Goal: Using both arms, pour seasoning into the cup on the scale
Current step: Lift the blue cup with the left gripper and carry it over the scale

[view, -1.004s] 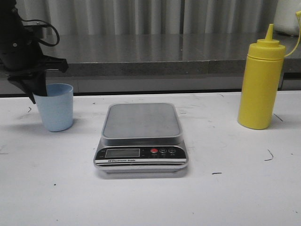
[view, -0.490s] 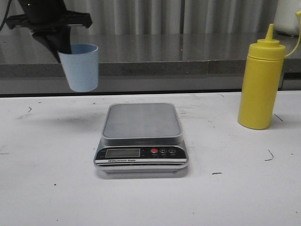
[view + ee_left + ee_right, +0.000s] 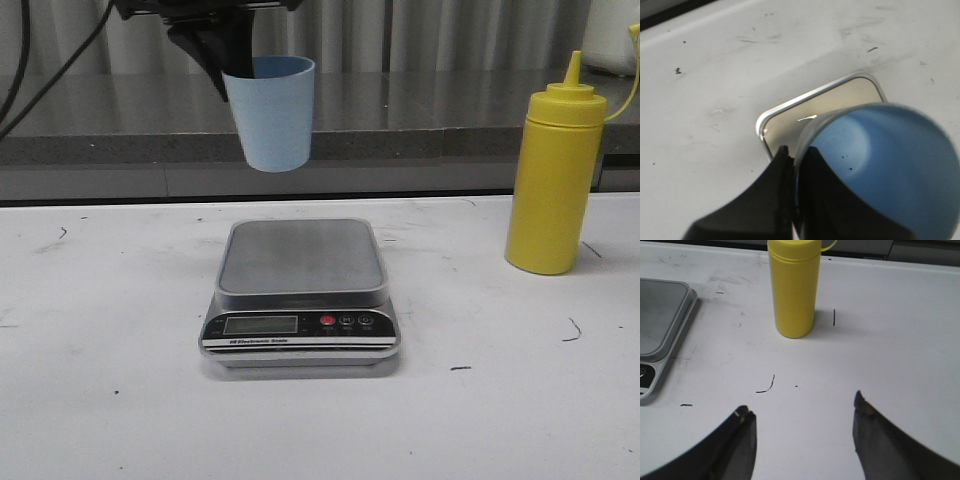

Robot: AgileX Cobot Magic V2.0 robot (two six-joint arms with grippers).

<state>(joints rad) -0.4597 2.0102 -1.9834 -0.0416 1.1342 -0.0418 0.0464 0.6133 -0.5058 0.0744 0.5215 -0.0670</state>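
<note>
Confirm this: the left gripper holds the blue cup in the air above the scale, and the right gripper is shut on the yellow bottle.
Not quite. The left gripper does hold the cup in the air above the scale, but the right gripper is open and apart from the yellow bottle, which stands alone on the table, as the right wrist view shows.

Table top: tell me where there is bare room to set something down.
Bare white table lies left of the grey steel digital scale, in front of it, and between it and the tall yellow squeeze bottle. The scale's platform is bare too, with the pale blue plastic cup held above it.
</note>
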